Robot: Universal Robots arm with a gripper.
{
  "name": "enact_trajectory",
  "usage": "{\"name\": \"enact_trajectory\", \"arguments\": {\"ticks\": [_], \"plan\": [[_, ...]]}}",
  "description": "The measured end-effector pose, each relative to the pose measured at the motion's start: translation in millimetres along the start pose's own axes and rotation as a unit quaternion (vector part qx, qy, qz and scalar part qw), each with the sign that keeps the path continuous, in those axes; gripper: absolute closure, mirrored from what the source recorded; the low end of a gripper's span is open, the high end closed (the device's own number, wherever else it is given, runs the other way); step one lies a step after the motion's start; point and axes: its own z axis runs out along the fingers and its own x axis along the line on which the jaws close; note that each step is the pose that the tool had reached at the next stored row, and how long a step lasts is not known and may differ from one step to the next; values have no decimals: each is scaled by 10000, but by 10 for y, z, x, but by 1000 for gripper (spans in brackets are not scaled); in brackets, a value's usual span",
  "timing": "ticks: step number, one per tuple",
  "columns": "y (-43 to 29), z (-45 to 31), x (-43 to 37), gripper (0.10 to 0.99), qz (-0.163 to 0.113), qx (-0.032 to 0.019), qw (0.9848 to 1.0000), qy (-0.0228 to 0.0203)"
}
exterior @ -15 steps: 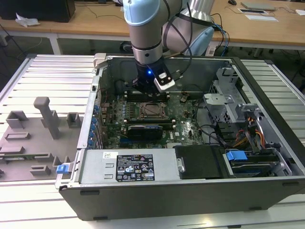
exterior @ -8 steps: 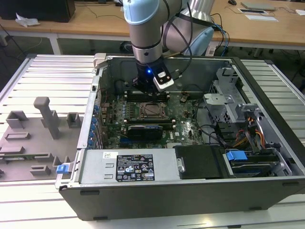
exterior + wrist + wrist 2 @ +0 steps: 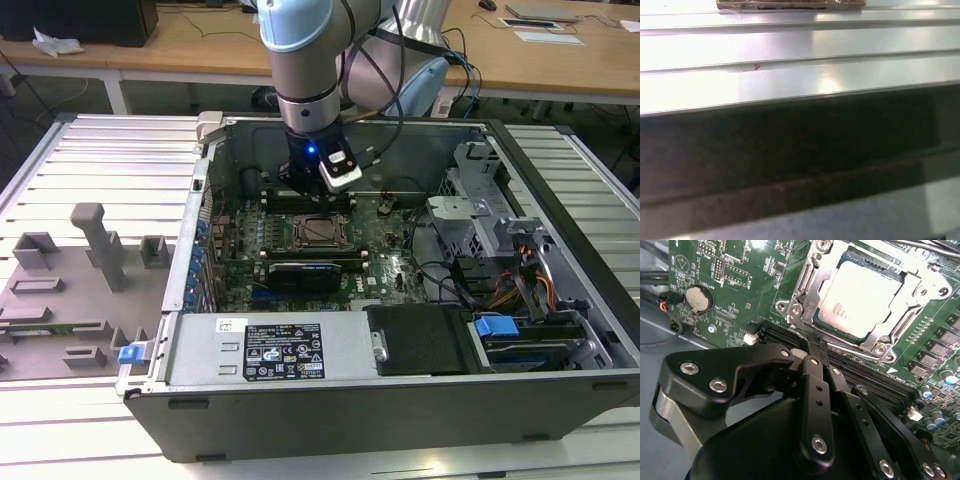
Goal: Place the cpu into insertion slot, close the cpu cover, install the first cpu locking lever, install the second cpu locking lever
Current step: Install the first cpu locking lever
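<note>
CPU [image 3: 858, 304] lies flat in the insertion slot [image 3: 810, 287], silvery top up, and in the second wrist view the cpu cover [image 3: 920, 287] looks folded down around it, its frame bordering the chip on all sides; whether the locking levers are latched I cannot tell.

Going across the exterior view from its left: a grey fixture tray [image 3: 70, 280] with upright blocks rests on the ribbed metal bench [image 3: 120, 165], right up against the open case. Next comes the open computer case [image 3: 400, 400] lying on its side, with the green motherboard [image 3: 385, 245] inside. The socket [image 3: 318, 231] sits near the middle of the board, and a black expansion card [image 3: 303, 275] lies just beside it on the near side. Further toward that view's right are the drive cage and a bundle of cables [image 3: 520, 280].

The gripper [image 3: 812, 356] hangs over the board just beyond the socket, above the long black memory slots [image 3: 860, 371]. Its jaws are pressed together, pinching nothing. From the fingertips the chip lies close ahead, across the memory slots, near but not touching. The chip is square, so it has no real long axis; its edges run parallel to the socket frame and, in the exterior view, roughly square to the case walls.
</note>
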Motion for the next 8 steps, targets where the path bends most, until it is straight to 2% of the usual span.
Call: {"name": "enact_trajectory", "arguments": {"ticks": [5, 8], "plan": [[1, 27, 6, 980, 134, 52, 9999, -21], [0, 42, 8, 980, 186, 65, 9998, -26]]}}
